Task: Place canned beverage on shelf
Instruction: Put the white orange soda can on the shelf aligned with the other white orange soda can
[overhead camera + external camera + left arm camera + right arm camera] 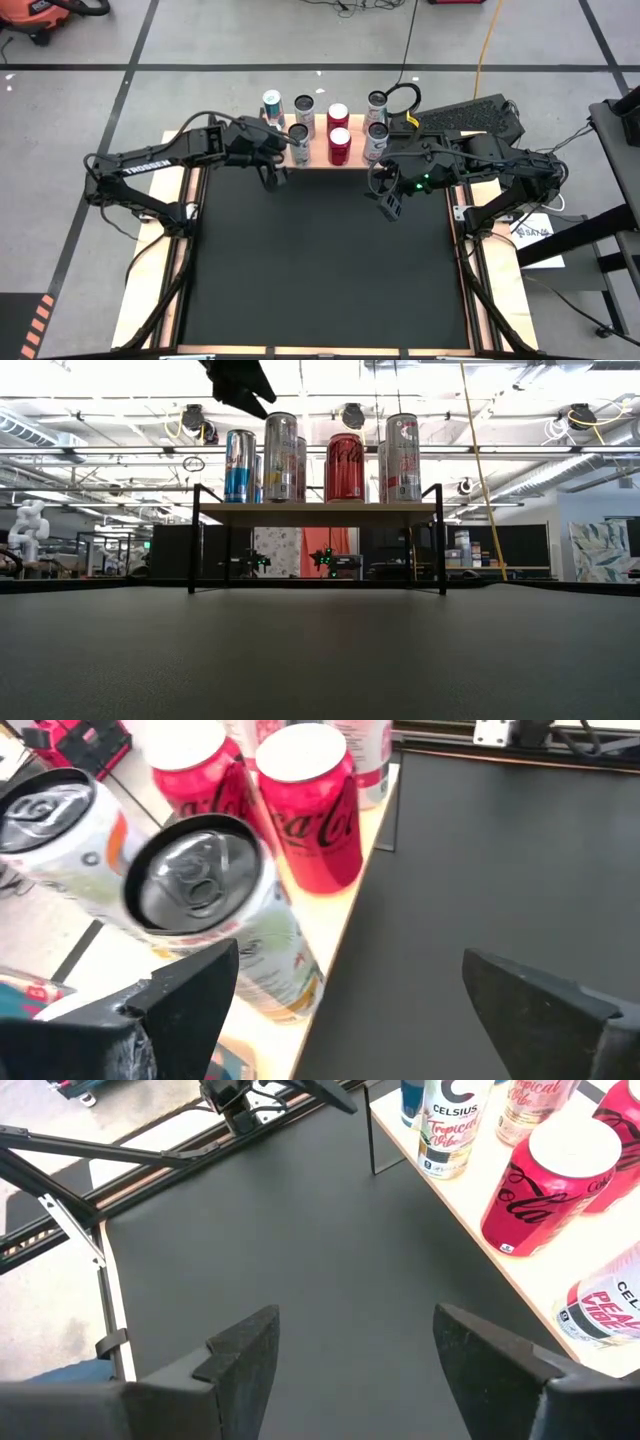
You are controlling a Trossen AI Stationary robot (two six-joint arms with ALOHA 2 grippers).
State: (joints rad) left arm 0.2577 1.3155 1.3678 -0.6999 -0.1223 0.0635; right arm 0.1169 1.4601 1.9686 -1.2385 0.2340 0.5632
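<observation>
The shelf (318, 152), a light-wood board on thin black legs, stands at the table's far edge. Several cans stand upright on it in two rows: silver-white cans, red cola cans (340, 146) and a blue one (239, 466). My left gripper (272, 172) hangs open just off the shelf's near left corner. In the left wrist view the front-left silver can (215, 910) stands beside one finger (195, 995), outside the gap. My right gripper (388, 203) hovers open over the mat near the shelf's right end, with nothing between its fingers (250, 1350).
A black mat (320, 260) covers the table, with wooden strips along its sides. A black box-like thing and cables lie behind the shelf on the right. The mat in front of the shelf is bare.
</observation>
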